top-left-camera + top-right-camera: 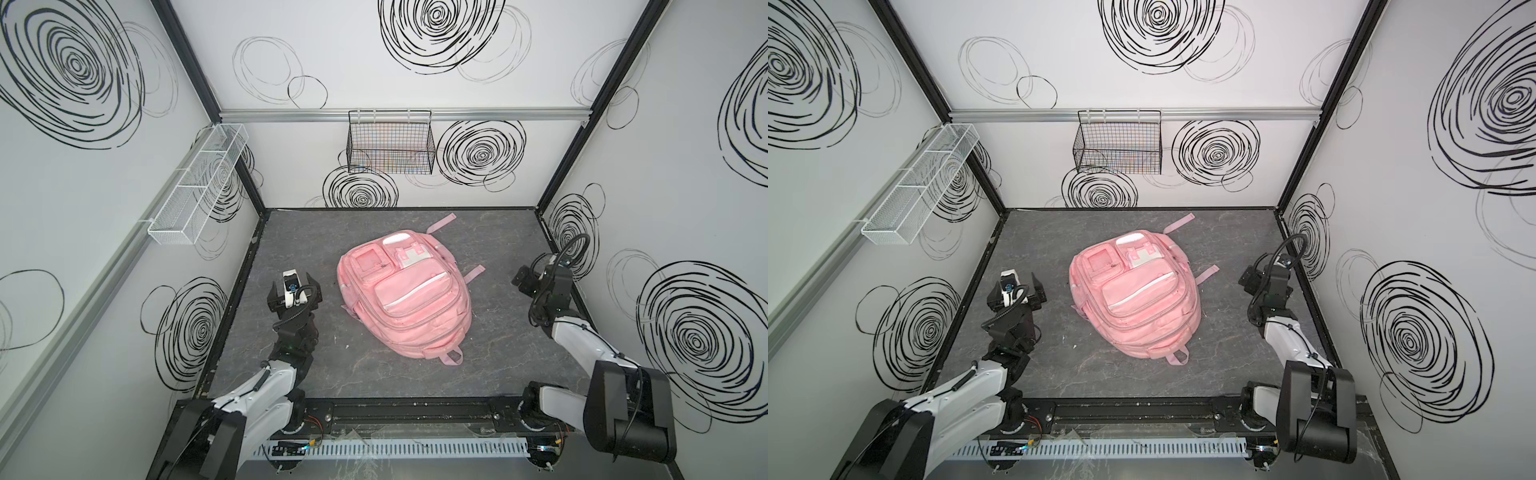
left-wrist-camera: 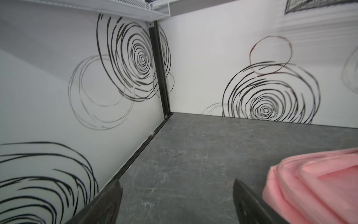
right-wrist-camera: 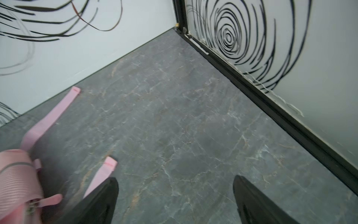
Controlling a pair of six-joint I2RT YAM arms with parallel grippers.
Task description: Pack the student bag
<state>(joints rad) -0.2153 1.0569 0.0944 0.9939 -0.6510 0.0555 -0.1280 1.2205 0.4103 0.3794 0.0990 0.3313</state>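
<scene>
You're holding left arm [image 1: 293, 332] at 9 o'clock of the student bag [image 1: 411, 307], right arm [image 1: 575, 332] at 3, jaws released, empty, leaving it reachable.

No readable text, label, number on student bag [image 1: 405, 299] or walls [image 1: 353, 62]

The student bag [image 1: 405, 299] fills the middle of the counter [image 1: 511, 245]. Bare lanes run along the counter's left, right, far and near edges. Pink straps [image 1: 443, 221] trail from the bag toward the far and right edges, narrowing the far right corner. Higher up, a white mesh basket [image 1: 198, 185] juts from the left wall and a black wire basket [image 1: 390, 143] from the back wall. Bare counter shows between the spread jaws of the left gripper [image 2: 177, 186] and the right gripper [image 3: 175, 180].
</scene>
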